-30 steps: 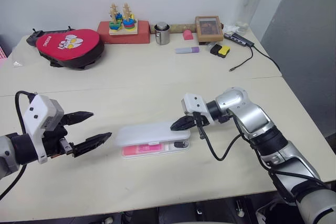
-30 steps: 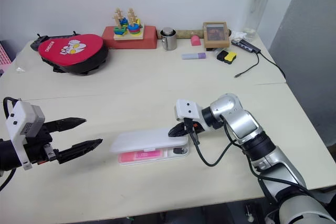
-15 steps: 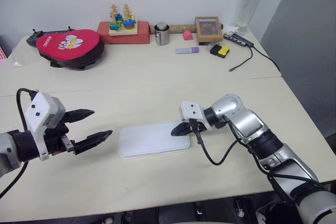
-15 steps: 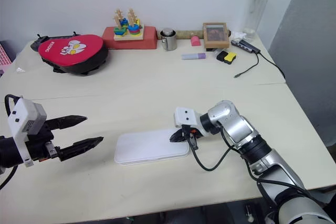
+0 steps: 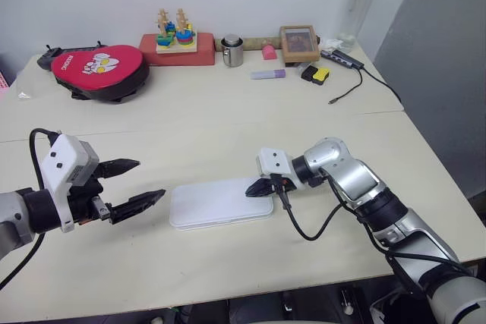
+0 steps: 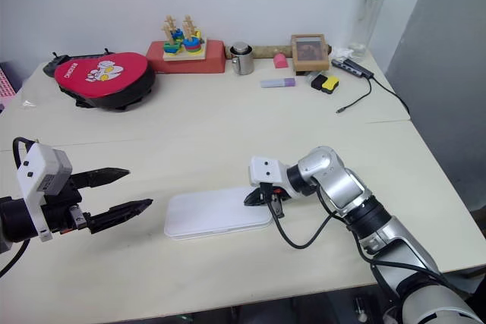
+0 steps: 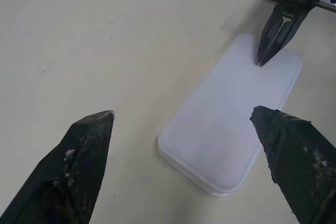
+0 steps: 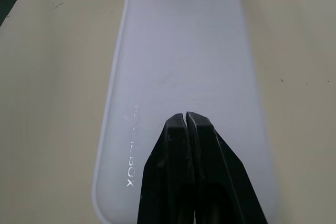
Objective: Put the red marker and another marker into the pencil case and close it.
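Note:
The white pencil case (image 5: 216, 204) lies flat on the table with its lid down, so the red marker and the other marker are hidden. My right gripper (image 5: 249, 192) is shut, and its tips rest on the right end of the lid (image 8: 178, 51). In the right wrist view its fingers (image 8: 173, 145) press together on the lid beside the embossed lettering. My left gripper (image 5: 149, 178) hovers open to the left of the case, holding nothing. In the left wrist view the pencil case (image 7: 226, 129) lies between and beyond its spread fingers (image 7: 86, 150).
Along the back of the table are a red padded pouch (image 5: 99, 66), a stacking toy on a red block (image 5: 176, 36), a metal cup (image 5: 232, 51), a pale purple marker (image 5: 268, 74), a picture frame (image 5: 299, 42), a bottle (image 5: 359, 5) and a cable (image 5: 345, 92).
A second ago the lid stood raised with a pink highlighter showing inside. My right gripper pressed it down, and the case now lies shut. The left arm has stayed put.

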{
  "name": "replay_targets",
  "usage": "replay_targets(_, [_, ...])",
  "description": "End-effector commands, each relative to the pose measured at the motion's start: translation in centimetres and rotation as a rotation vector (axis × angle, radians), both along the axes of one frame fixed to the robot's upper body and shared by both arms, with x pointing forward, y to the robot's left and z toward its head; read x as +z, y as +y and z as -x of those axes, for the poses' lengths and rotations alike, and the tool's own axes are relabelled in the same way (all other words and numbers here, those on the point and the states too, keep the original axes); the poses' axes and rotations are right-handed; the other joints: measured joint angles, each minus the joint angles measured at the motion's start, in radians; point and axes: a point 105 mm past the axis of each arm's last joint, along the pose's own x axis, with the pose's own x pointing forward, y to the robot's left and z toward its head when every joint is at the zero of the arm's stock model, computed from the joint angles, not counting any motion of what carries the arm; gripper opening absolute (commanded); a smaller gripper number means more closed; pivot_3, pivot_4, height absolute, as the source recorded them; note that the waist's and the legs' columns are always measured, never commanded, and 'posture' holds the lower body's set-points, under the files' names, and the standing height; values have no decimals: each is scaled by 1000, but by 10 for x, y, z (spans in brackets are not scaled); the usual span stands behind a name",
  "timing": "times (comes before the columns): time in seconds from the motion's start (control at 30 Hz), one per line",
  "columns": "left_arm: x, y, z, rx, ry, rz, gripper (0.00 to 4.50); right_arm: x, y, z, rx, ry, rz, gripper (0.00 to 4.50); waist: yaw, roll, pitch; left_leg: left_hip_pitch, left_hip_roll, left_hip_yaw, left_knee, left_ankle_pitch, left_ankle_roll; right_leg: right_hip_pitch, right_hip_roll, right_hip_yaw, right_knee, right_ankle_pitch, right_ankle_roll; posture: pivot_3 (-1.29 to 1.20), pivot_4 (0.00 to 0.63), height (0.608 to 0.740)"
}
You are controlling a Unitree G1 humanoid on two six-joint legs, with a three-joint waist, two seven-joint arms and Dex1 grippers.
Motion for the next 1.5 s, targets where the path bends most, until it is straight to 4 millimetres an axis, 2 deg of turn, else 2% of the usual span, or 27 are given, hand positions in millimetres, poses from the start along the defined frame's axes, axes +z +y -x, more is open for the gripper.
replay_targets(0.03, [6,1,0,-1,-34,-20,4500,-6,16,12,46,18,0,36,-5,0,0,0,0,0,0,0,0,0,0,0,0,0,0,0,150,740])
replay_targets(0.4, [6,0,0,-4,-31,-18,4500,-5,25,9,37,35,-2,36,-16,0,0,0,0,0,-1,0,0,0,0,0,-1,0,1,0,150,740])
replay_targets(0.67, [6,0,0,-6,-30,-19,4500,-22,17,3,-22,41,56,36,-16,0,0,0,0,0,-1,0,0,0,0,0,0,0,0,0,150,740])
replay_targets(0.83, [6,-1,0,-8,-31,-16,4500,-24,17,4,-29,60,44,36,-16,0,0,0,0,0,-1,0,0,0,0,0,0,-1,-1,0,150,740])
replay_targets(0.9, [6,-1,0,-6,-32,-13,4500,-15,20,3,-27,58,4,36,-16,0,0,1,0,0,-1,0,0,0,0,0,0,-1,-1,0,150,740])
replay_targets(1.07, [6,-1,-1,6,-38,18,4500,33,25,9,-2,125,-152,36,-16,0,0,-1,0,0,-1,0,0,-1,0,0,0,-1,0,0,150,740])
replay_targets(1.13, [5,0,-1,10,-37,15,4500,41,24,11,5,134,-171,36,-16,0,0,-4,0,0,-1,0,0,-3,0,0,0,1,3,0,150,740])
replay_targets(1.27, [5,8,-5,108,-107,30,4500,69,7,7,-63,131,-240,36,-15,1,1,-8,0,-1,-1,0,0,-7,0,0,0,1,3,0,150,740])
replay_targets(1.37, [1,13,-5,188,-143,69,4500,76,-6,2,-161,147,-297,36,-13,0,0,-10,0,-2,-1,0,0,-7,0,-2,-2,1,3,0,150,740])
replay_targets(1.5, [-24,29,1,310,-123,45,4500,71,-26,-14,-388,202,-386,36,-13,0,0,-10,0,-2,-1,0,0,-7,0,-2,-2,1,3,0,150,740])
